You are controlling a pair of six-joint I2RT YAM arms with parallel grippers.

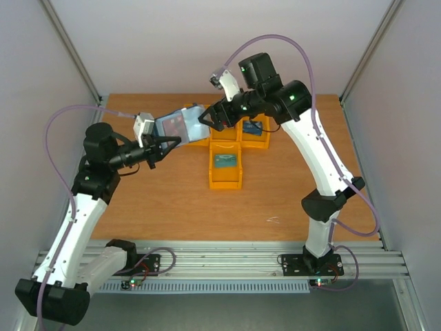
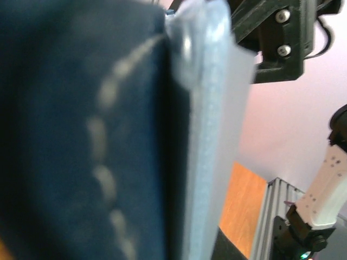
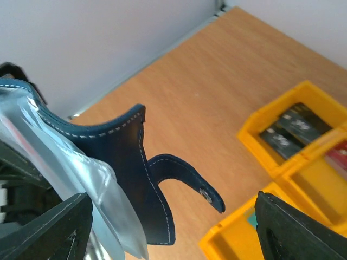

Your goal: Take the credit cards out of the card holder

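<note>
The navy card holder [image 1: 180,123] hangs open above the table's back left, its pale sleeves showing reddish credit cards [image 1: 177,125]. My left gripper [image 1: 167,143] is shut on its lower left edge. In the left wrist view the card holder [image 2: 81,135] fills the left and middle of the frame and hides my fingers. My right gripper [image 1: 209,118] stands open at the holder's right edge. In the right wrist view my right gripper [image 3: 171,216] has its black fingers [image 3: 49,227] spread wide. The clear sleeves [image 3: 81,168] lie by the left finger, and the navy cover with its closing tab [image 3: 187,176] hangs between the two.
Several yellow bins [image 1: 225,183] stand on the wooden table behind and right of the holder. One holds a teal card [image 1: 224,161], another a blue card [image 1: 253,127]. The right wrist view shows dark cards [image 3: 293,130] in a bin [image 3: 271,116].
</note>
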